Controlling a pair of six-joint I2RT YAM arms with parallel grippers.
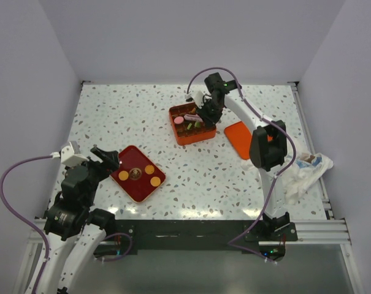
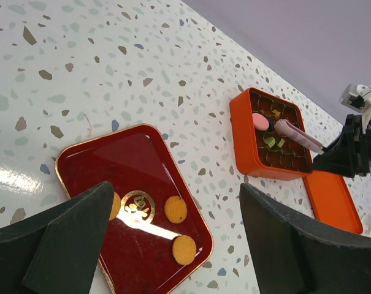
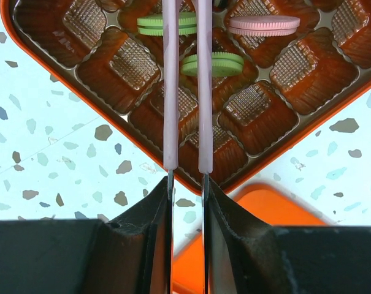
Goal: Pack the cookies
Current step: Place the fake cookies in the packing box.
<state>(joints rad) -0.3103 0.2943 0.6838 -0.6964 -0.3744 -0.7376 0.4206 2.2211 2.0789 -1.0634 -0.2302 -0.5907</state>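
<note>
Fingers (image 3: 142,239) of the right gripper (image 3: 186,184) clamp pink tongs (image 3: 171,92) over the far orange box (image 1: 197,139) holding green and pink cookies (image 3: 213,64). The left gripper (image 2: 176,193) gapes over the near red tray (image 2: 111,165). Off-centre pinching could flip a cookie.

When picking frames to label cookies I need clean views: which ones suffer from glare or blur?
Top external: sharp, with pale glare patches on the table near the arm bases. Left wrist: a bright reflection streaks the red tray beside its orange cookies; the near jaws are dark and soft. Right wrist: green cookies crisp, only the jaws gripping the lilac tongs blur.
</note>
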